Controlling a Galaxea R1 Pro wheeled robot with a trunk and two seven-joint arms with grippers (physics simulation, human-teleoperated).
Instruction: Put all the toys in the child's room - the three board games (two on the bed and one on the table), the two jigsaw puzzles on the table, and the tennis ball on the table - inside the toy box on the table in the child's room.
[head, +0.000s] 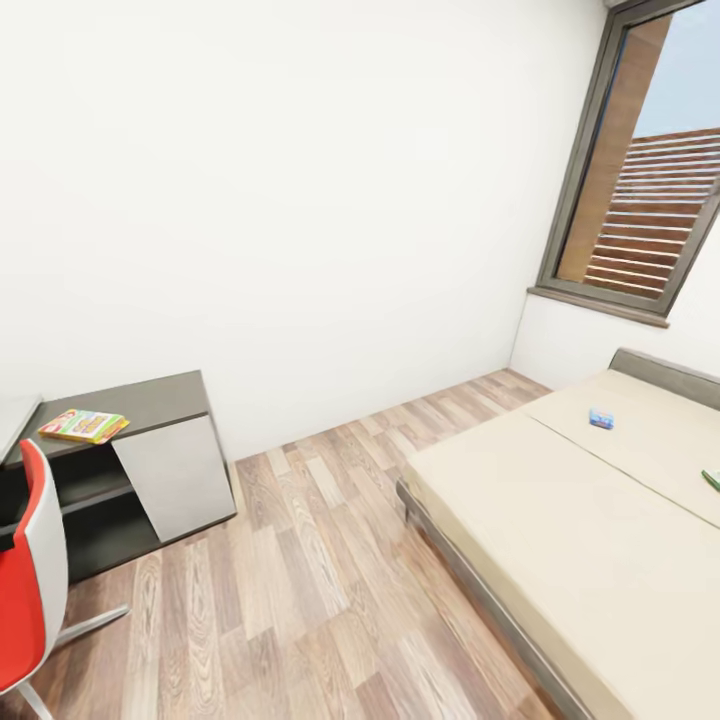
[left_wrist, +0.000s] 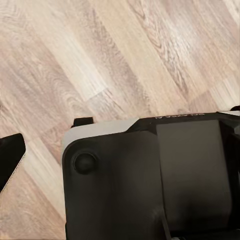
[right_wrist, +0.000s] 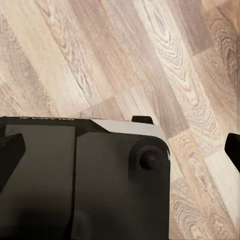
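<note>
On the beige bed (head: 560, 520) at the right lies a small blue board game (head: 601, 419). The green edge of another flat box (head: 712, 479) pokes in at the picture's right border, also on the mattress. A colourful flat printed box (head: 83, 425) rests on a dark cabinet top at the left, beside a pale corner of the table (head: 14, 420). The toy box, jigsaw puzzles and tennis ball are out of view. My left gripper (left_wrist: 122, 132) and right gripper (right_wrist: 120, 147) hang over the wood floor above my dark base, both open and empty.
A red-and-white chair (head: 30, 590) stands at the lower left by the dark cabinet (head: 150, 470). Wood-plank floor (head: 320, 560) runs between cabinet and bed. A dark-framed window (head: 640, 170) sits above the bed's headboard.
</note>
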